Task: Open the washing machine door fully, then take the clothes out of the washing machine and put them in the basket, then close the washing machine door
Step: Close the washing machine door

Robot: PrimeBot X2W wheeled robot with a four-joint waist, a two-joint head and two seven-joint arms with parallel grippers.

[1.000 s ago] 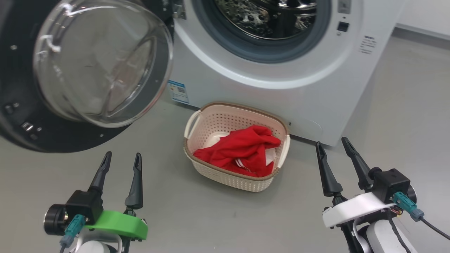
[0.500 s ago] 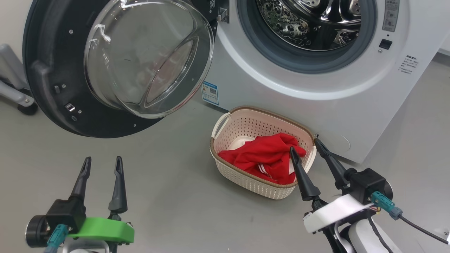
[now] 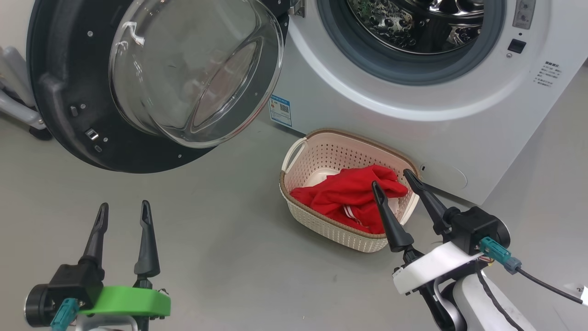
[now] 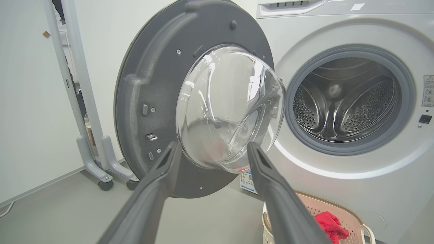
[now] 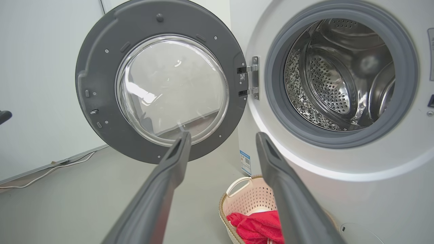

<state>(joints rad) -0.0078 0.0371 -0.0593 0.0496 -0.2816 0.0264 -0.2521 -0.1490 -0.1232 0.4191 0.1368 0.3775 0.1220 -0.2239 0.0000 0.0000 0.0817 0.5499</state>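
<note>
I have two tools, each with two dark fingers. My left tool has its fingers spread and holds nothing, above the grey floor. My right tool is also spread and empty, its tips over the right side of the one basket. The clothes lie inside this basket as one red heap; the pieces I cannot count. The one washing machine stands just behind the basket, its one door swung wide to the left.

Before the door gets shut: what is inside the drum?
The drum shows bare perforated steel; the clothes lie in the basket. The drum's lowest front strip is hidden behind the seal.
</note>
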